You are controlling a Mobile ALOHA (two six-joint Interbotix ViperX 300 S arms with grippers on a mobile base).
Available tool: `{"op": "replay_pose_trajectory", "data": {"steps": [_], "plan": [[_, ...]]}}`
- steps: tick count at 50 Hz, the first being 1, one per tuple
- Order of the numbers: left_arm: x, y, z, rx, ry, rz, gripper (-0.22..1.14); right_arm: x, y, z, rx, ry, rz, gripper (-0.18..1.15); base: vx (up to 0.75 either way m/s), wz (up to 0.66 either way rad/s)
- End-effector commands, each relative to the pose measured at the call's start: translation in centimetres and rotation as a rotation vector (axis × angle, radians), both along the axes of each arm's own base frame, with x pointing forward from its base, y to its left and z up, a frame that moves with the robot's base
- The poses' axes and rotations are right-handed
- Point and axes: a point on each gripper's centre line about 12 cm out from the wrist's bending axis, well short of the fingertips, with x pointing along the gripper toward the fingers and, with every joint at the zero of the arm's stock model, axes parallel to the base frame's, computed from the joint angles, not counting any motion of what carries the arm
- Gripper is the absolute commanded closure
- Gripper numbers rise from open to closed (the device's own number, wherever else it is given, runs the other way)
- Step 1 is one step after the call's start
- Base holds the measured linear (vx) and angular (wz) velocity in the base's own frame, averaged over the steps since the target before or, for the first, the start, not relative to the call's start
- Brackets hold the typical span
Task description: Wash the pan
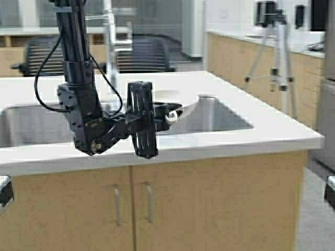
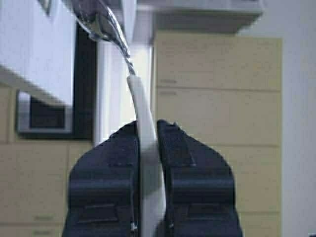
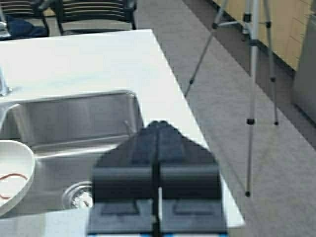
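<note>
White counter (image 1: pixel 251 130) with steel sink (image 1: pixel 220 117), faucet (image 1: pixel 109 31) behind it. The left gripper (image 2: pixel 148 143) is clamped tight on the white handle of a metal utensil, its shiny end beyond the fingers; red-brown smear shows inside the pan. Right gripper (image 3: pixel 157 148) is closed and empty, hovering near the sink's front edge, pan off to its side.

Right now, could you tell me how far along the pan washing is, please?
Done: the left gripper is shut on a white-handled metal utensil. In hand: the utensil's thin metal neck runs into its white handle. Left: the reddish smear inside the pan is not rinsed off. The right gripper waits shut at the sink's front.
</note>
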Motion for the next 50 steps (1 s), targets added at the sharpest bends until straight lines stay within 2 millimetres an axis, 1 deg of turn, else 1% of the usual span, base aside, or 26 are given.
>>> {"op": "replay_pose_trajectory", "data": {"steps": [1, 7, 12, 23, 30, 37, 43, 47, 50], "plan": [[0.4, -0.6, 0.9, -0.022, -0.048, -0.022, 0.89, 0.1, 0.0, 0.5, 0.006, -0.018, -0.001, 0.92, 0.18, 0.29], [0.2, -0.7, 0.5, -0.019, -0.042, -0.031, 0.89, -0.3, 0.0, 0.1, 0.02, -0.012, -0.004, 0.92, 0.18, 0.27], [0.6, -0.4, 0.6, -0.021, -0.045, -0.025, 0.89, -0.6, 0.0, 0.1, 0.06, -0.02, -0.006, 0.92, 0.18, 0.26], [2.7, 1.2, 1.1, -0.029, -0.064, 0.01, 0.89, -0.7, -0.1, 0.1, 0.08, 0.004, -0.008, 0.92, 0.17, 0.28], [4.3, 1.5, 1.2, -0.02, -0.048, 0.011, 0.89, -0.6, -0.1, 0.1, 0.08, 0.011, -0.009, 0.92, 0.16, 0.32], [5.3, 1.2, 1.3, -0.022, -0.026, 0.011, 0.89, -0.3, 0.0, 0.3, 0.08, 0.01, -0.008, 0.92, 0.14, 0.26], [6.3, 0.8, 1.2, -0.014, -0.024, 0.013, 0.89, 0.4, 0.0, 0.5, 0.079, 0.014, -0.008, 0.92, 0.14, 0.16], [6.9, 0.5, 1.0, -0.003, -0.018, 0.013, 0.89, 0.9, 0.0, 0.2, 0.072, 0.03, -0.007, 0.92, 0.17, 0.09], [7.3, 0.5, 1.0, 0.003, -0.019, 0.011, 0.89, 0.9, 0.0, 0.0, 0.065, 0.037, -0.005, 0.92, 0.17, 0.09]]}}
